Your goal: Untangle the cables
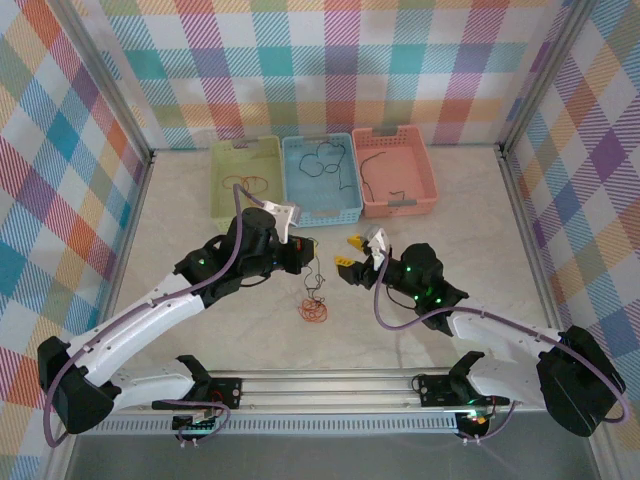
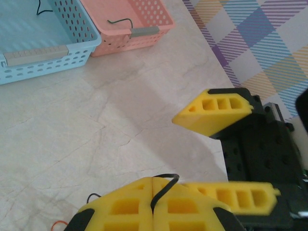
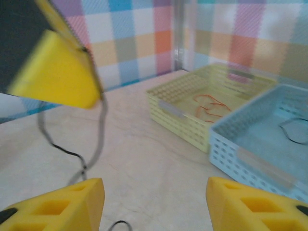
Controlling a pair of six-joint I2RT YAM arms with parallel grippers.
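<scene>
The left gripper (image 2: 153, 183) is pinching a black cable (image 2: 171, 183) between fully closed fingers, a grip the top view is blurring. The cable is hanging toward 6 o'clock into a red-orange tangle (image 1: 314, 311), its strands too fine to separate. The right gripper (image 3: 155, 195), at 3 o'clock, is standing half open, holding nothing. Its camera is showing red-orange cables (image 3: 208, 104) in the yellow basket (image 3: 180, 115) and 1 black cable in the blue basket (image 3: 240, 156). The left wrist camera is catching the pink basket (image 2: 120, 43), cut off.
</scene>
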